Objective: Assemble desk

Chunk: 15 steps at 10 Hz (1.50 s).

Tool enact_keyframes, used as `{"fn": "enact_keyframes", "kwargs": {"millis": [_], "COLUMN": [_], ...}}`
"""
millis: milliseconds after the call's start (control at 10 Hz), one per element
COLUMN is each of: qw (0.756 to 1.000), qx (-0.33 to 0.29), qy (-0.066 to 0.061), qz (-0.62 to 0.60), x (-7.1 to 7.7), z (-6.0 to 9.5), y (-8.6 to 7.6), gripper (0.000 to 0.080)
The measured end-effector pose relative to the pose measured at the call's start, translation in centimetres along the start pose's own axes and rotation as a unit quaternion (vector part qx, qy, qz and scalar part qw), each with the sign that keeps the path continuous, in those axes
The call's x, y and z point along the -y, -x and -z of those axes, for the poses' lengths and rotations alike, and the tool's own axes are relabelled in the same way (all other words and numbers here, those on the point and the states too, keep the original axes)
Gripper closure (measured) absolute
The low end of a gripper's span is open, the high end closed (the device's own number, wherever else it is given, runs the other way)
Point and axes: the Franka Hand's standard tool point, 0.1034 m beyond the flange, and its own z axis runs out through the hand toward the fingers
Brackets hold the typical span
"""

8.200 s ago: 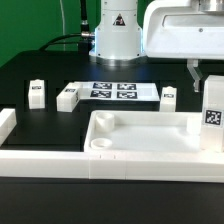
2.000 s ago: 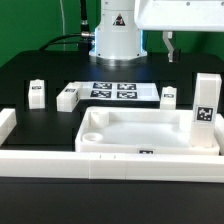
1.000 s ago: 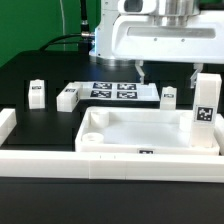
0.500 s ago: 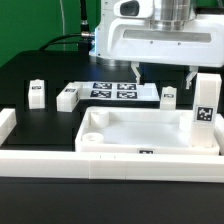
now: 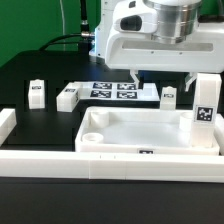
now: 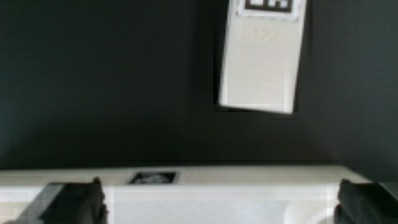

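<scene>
The gripper (image 5: 161, 78) hung with its two fingers (image 5: 133, 75) spread wide and nothing between them, above the black table (image 5: 30, 70) just behind the far rim of the tabletop (image 5: 120, 150). The tabletop lay flat at the front of the table, open side up. Its near wall stood a little back from the border wall (image 5: 40, 160), and a round socket showed at its near corner on the exterior view's left. An upright leg (image 5: 206, 120) stood at the tabletop's end on the exterior view's right; whether it was fully seated in a socket could not be told from this angle. Three more legs rested loose on the table behind it. The leftmost leg (image 5: 37, 93) and the second leg (image 5: 68, 97) were on the exterior view's left, beside the marker board (image 5: 113, 90), and the third leg (image 5: 168, 96) was just past the board's other end. In the wrist view the gripper (image 6: 217, 205) showed both dark fingertips (image 6: 71, 200) apart over the tabletop (image 6: 249, 182). Its rim bore a small tag (image 6: 155, 179), and beyond it a lying leg (image 6: 263, 60), probably the third leg, rested on the table.
</scene>
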Motion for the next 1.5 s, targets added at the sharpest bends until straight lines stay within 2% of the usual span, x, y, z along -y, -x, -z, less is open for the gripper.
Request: {"fn": "enact_keyframes", "kwargs": {"millis": [300, 400, 700, 1100, 1300, 1500], "qw": [1.0, 1.0, 0.996, 0.995, 0.994, 0.988], "qx": [0.0, -0.003, 0.003, 0.014, 0.065, 0.126], "qy": [0.0, -0.008, -0.068, -0.067, -0.064, -0.066], "qz": [-0.001, -0.008, -0.064, -0.066, -0.059, -0.057], "x": [0.0, 0.1, 1.2, 1.1, 1.3, 1.5], "z": [-0.2, -0.3, 0.0, -0.2, -1.0, -1.3], "y": [-0.3, -0.3, -0.5, -0.3, 0.6, 0.6], "gripper": [0.0151, 0.0151, 0.0151, 0.0151, 0.0151, 0.0151]}}
